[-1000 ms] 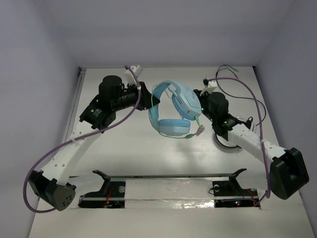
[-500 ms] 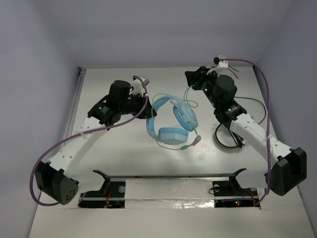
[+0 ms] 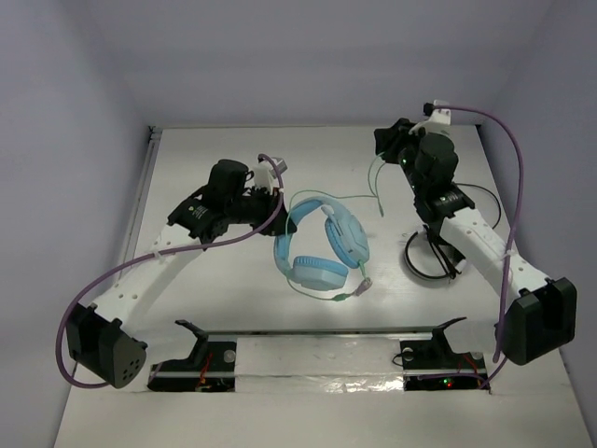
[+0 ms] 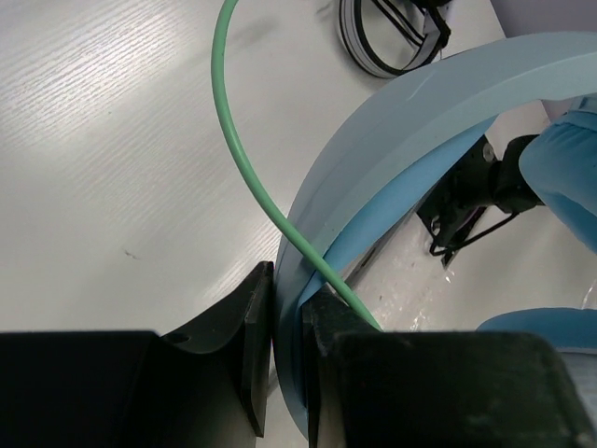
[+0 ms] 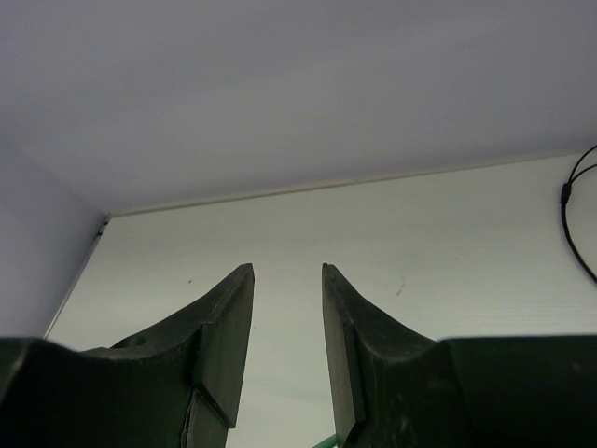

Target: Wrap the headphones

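Note:
The light blue headphones (image 3: pixel 322 247) hang tilted over the table's middle, one ear cup (image 3: pixel 315 271) lowest. My left gripper (image 3: pixel 280 207) is shut on the headband (image 4: pixel 420 121); in the left wrist view its jaws (image 4: pixel 287 280) pinch the blue band, with the pale green cable (image 4: pixel 233 140) crossing it. The cable (image 3: pixel 375 182) runs from the headphones up to my right gripper (image 3: pixel 384 140) at the far right and hangs off it in a loop. Its plug end (image 3: pixel 359 287) dangles below the ear cup. The right gripper (image 5: pixel 287 268) is closed on the green cable (image 5: pixel 328 441), its fingers still partly apart.
A round black-and-white coil (image 3: pixel 429 257) lies on the table under the right arm, also in the left wrist view (image 4: pixel 382 47). A thin black cable (image 3: pixel 480 201) trails at the right. A rail with black clamps (image 3: pixel 317 331) lines the near edge. Walls close in at the back and sides.
The right gripper left the headphones and rose to the far right corner, drawing the green cable out. The left gripper and the headphones shifted toward the near side.

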